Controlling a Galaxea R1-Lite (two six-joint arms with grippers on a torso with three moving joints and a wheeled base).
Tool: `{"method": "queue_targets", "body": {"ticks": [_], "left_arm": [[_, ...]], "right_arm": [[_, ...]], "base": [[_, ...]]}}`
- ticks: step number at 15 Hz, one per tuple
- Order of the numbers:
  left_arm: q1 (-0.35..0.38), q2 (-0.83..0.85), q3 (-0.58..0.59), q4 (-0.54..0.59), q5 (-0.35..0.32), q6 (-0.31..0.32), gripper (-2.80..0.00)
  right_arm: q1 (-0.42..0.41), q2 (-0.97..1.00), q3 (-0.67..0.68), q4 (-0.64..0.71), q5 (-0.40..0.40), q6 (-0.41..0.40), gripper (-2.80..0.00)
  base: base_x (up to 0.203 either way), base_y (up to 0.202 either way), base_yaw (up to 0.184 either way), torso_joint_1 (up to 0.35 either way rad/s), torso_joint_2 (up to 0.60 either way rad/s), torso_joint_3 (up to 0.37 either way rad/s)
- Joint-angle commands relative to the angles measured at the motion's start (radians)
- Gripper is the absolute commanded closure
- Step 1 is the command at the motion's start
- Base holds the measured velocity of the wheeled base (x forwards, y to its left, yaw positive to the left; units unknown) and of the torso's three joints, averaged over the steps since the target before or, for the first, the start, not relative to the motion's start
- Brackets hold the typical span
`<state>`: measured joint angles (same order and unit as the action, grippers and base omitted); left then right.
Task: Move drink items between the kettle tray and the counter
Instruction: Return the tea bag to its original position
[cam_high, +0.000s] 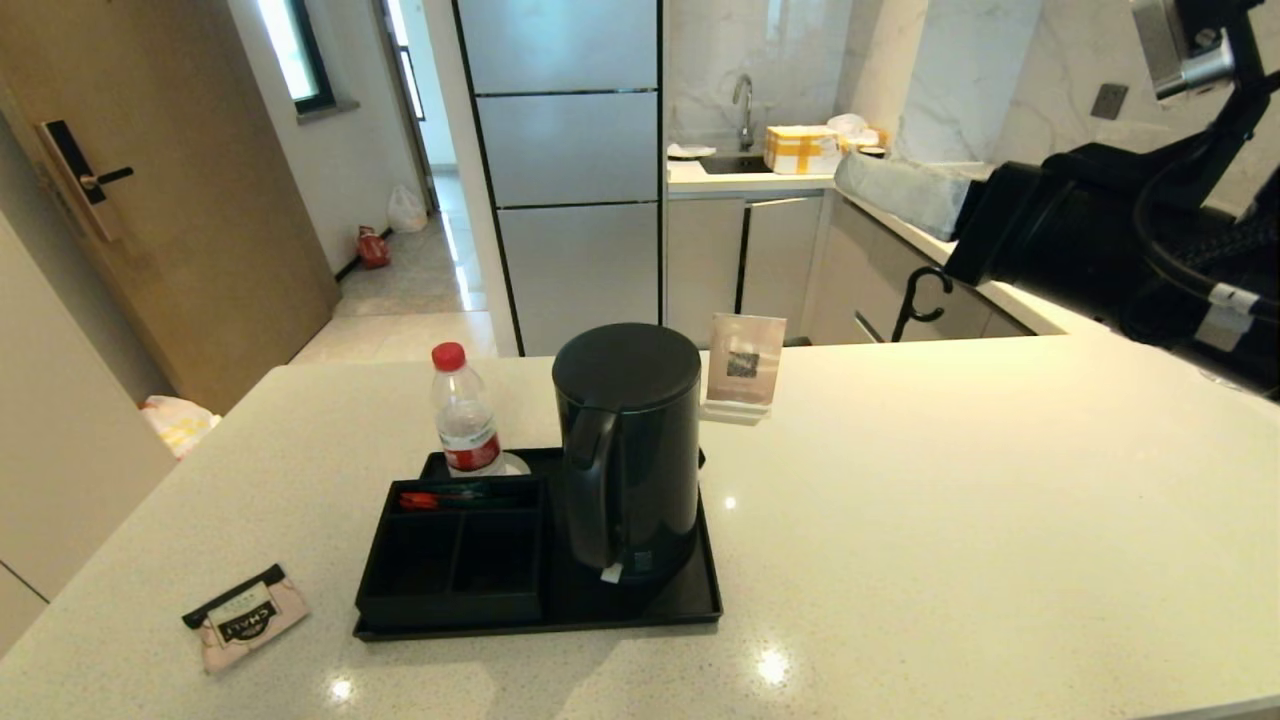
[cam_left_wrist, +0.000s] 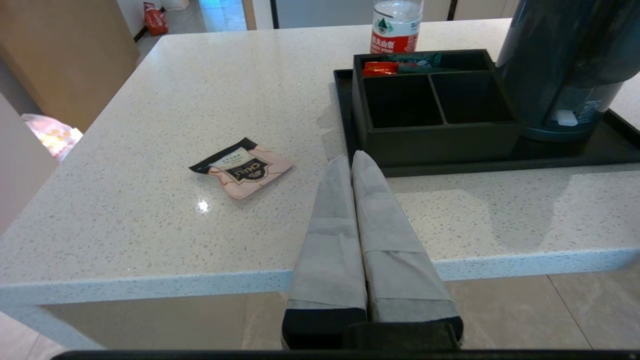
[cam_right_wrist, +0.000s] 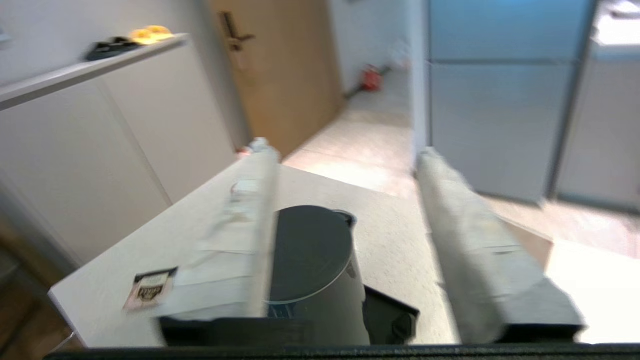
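Where kettle stands, speckled counter (cam_high: 950, 500)

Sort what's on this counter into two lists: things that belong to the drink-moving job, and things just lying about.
Belongs to the job:
kettle
CHALI tea sachet
kettle tray
counter

Lying about:
water bottle
card stand
sachets in the compartment box

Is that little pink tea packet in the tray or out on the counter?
Out: the tea packet lies flat on the counter, left of the tray, apart from it.
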<state>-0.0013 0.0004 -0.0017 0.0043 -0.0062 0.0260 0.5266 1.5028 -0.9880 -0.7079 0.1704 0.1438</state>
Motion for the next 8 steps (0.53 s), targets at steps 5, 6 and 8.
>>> {"method": "queue_targets", "body": {"ticks": [5, 6, 8], "left_arm": [[0.000, -0.002, 0.000, 0.000, 0.000, 0.000, 0.00], [0.000, -0.002, 0.000, 0.000, 0.000, 0.000, 0.00], [0.000, -0.002, 0.000, 0.000, 0.000, 0.000, 0.00]], "right_arm": [[0.055, 0.096, -0.166, 0.198, -0.271, 0.018, 0.00], [0.060, 0.134, -0.195, 0.222, -0.330, 0.021, 0.00], [0.042, 0.148, -0.222, 0.251, -0.385, -0.004, 0.00]], "base": [[0.000, 0.000, 0.000, 0.000, 0.00, 0.000], [0.000, 0.000, 0.000, 0.000, 0.00, 0.000], [0.000, 0.000, 0.000, 0.000, 0.00, 0.000]]}}
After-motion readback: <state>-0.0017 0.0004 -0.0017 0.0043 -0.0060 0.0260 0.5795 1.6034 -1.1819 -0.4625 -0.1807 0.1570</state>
